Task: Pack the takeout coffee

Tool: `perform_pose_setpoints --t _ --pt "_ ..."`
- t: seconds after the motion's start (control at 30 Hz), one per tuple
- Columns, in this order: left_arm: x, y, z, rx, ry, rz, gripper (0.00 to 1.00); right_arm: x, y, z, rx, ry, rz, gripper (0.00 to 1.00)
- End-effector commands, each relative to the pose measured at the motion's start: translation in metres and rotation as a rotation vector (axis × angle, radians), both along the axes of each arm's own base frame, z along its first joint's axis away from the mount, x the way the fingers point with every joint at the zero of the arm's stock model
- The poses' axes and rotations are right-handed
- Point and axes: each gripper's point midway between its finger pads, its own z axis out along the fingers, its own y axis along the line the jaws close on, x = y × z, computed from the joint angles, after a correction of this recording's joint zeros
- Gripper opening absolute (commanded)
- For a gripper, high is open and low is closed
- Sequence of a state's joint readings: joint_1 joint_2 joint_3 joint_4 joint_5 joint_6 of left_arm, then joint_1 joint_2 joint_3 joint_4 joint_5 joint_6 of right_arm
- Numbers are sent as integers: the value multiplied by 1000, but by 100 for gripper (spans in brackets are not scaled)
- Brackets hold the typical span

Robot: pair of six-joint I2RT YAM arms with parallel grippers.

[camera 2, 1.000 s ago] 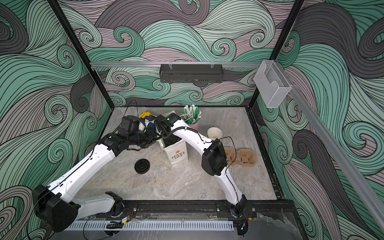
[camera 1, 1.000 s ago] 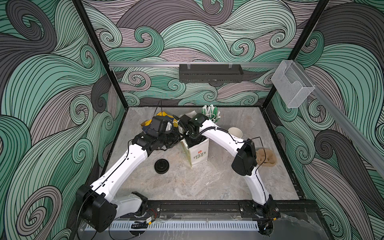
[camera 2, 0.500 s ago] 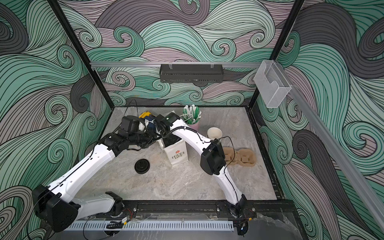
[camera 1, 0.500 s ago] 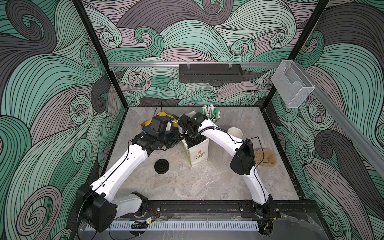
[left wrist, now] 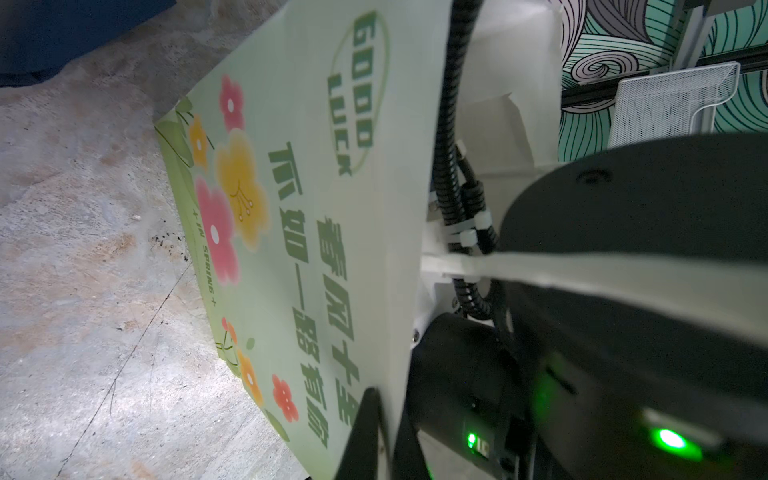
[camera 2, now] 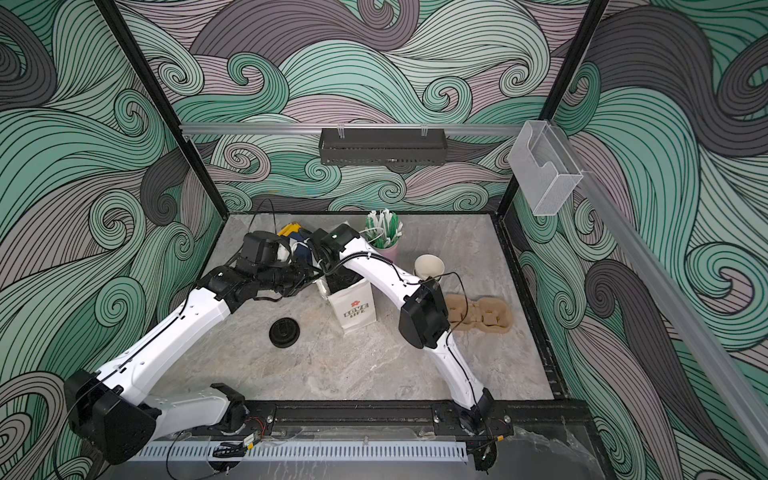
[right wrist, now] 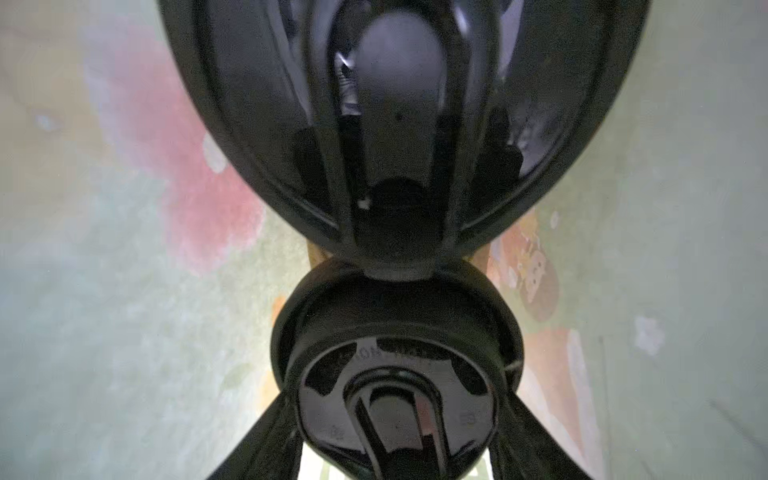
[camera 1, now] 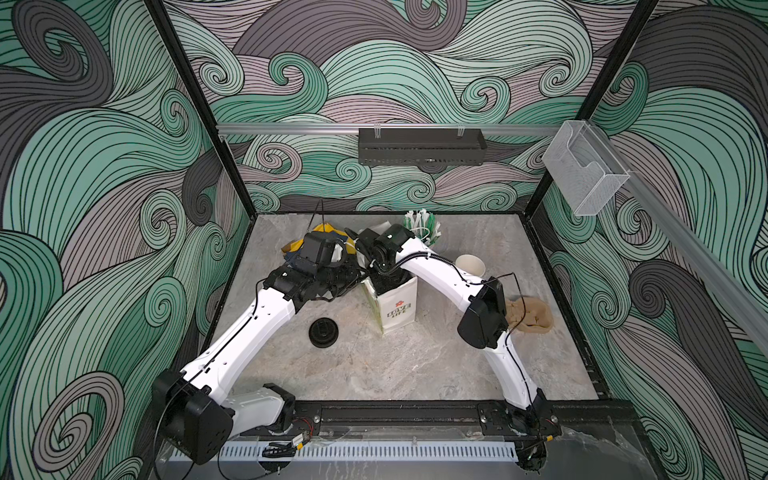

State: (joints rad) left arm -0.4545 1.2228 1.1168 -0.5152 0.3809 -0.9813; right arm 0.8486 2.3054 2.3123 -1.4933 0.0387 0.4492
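My left arm (camera 1: 257, 320) and right arm (camera 1: 440, 274) are white with black joints. The paper bag (left wrist: 291, 208) is pale green, printed with pink, yellow and orange flowers and dark green lettering. Each takeout coffee (right wrist: 395, 374) shows a glossy black lid. The table (camera 1: 395, 365) is veined grey-beige marble. The walls (camera 1: 104, 166) swirl teal, grey and mauve, lined in black. The cup carrier (camera 2: 486, 316) is tan.

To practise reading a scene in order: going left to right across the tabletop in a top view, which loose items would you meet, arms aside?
black lid → paper bag → lidless paper cup → brown cup carrier
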Motion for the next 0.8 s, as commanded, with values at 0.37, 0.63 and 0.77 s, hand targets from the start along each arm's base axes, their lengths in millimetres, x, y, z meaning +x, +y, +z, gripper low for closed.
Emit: perform_pose_setpoints --t 0.37,0.63,0.77 --pt "-4 -12 11 -41 -8 -52 6 33 3 -82 -69 14 -33 61" --pt "-3 -12 14 -40 -17 -51 6 28 8 -40 6 -25 -30 72" --pt "-3 -11 15 -37 -18 -45 6 21 6 -8 44 -51 -22 80"
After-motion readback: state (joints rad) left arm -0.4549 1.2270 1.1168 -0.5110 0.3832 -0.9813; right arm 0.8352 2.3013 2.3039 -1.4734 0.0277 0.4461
